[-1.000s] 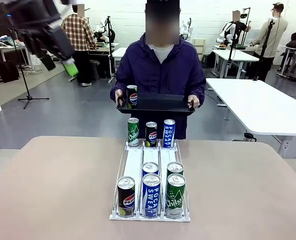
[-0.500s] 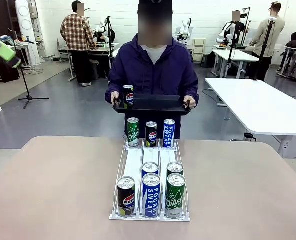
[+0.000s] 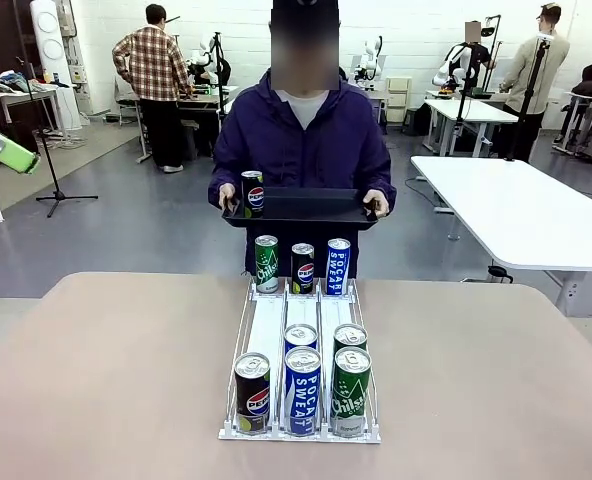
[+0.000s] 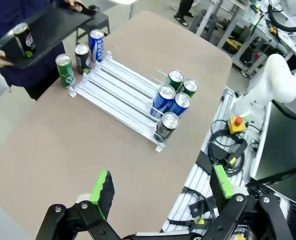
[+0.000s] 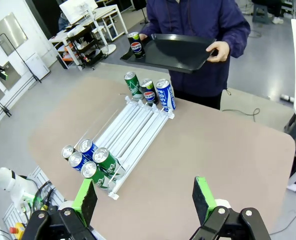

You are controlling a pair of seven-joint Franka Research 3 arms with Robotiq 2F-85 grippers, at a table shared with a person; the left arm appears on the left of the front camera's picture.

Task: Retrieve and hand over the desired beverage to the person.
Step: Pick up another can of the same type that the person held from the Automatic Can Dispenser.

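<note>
The person in a dark purple hooded jacket stands at the far side holding a black tray. An upright Pepsi can stands on the tray's left end, also seen as the Pepsi can on the tray. A white rack on the table carries Pepsi, Pocari Sweat and green soda cans at both ends. My left gripper hangs open and empty high over the table's left side; one of its green pads shows at the left edge. My right gripper is open and empty above the table's right part.
The rack runs down the middle of the brown table. Three cans stand at its far end and several at the near end. A white table stands at the right, and other people work in the background.
My left gripper has pulled away from the upper left of the picture to its left edge and lower. The person has shifted the tray slightly left.
</note>
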